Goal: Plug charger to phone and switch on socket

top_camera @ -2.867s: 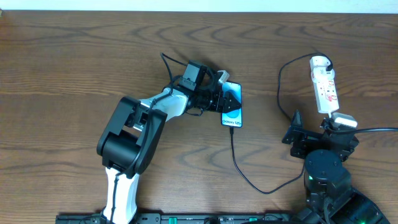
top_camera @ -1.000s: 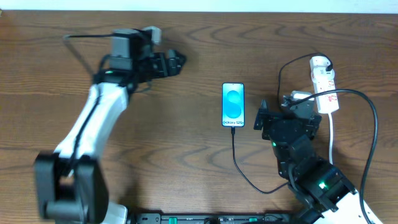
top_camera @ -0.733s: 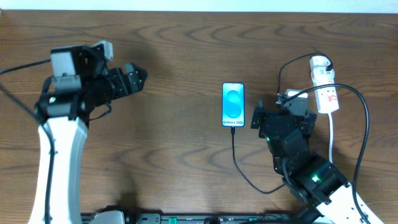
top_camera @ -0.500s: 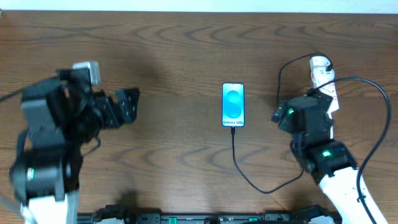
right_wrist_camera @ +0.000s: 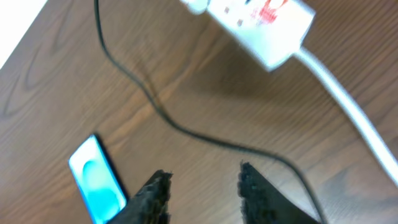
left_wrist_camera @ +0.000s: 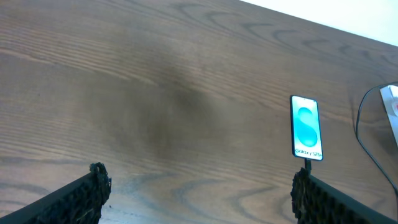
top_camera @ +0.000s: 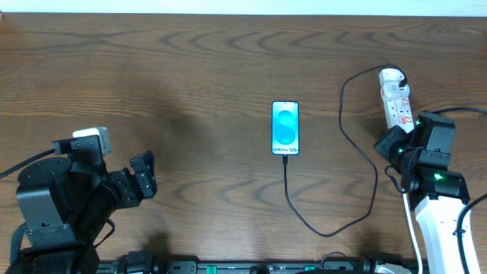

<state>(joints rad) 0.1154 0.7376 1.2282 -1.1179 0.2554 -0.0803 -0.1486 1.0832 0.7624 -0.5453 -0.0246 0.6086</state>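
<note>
Black cable from the charger (top_camera: 291, 199) runs from the phone's near edge, loops across the tabletop (top_camera: 228, 61) toward the near side, then climbs on the right to the far end of the socket (top_camera: 397, 103). The phone (top_camera: 285, 128) lies flat in the middle, screen lit blue-cyan, with the connector seated in its near edge as far as the overhead view shows. So the plugging step looks done at both ends. Whether the switch on the socket has been pressed I cannot tell; the red marks are too small to read.

The left tool (top_camera: 146, 175) sits at the near left, well apart from the phone, its jaws spread wide and empty in the left wrist view. The right tool (top_camera: 386, 141) hangs just near of the socket's near end, jaws apart and holding nothing.

About three seconds ago the left tool was on the phone; since then that arm has swung away and drawn back to the near left. Half a second ago the right arm covered the socket's near part; now it is still at the socket's near end. Phone and cable have kept their places.
</note>
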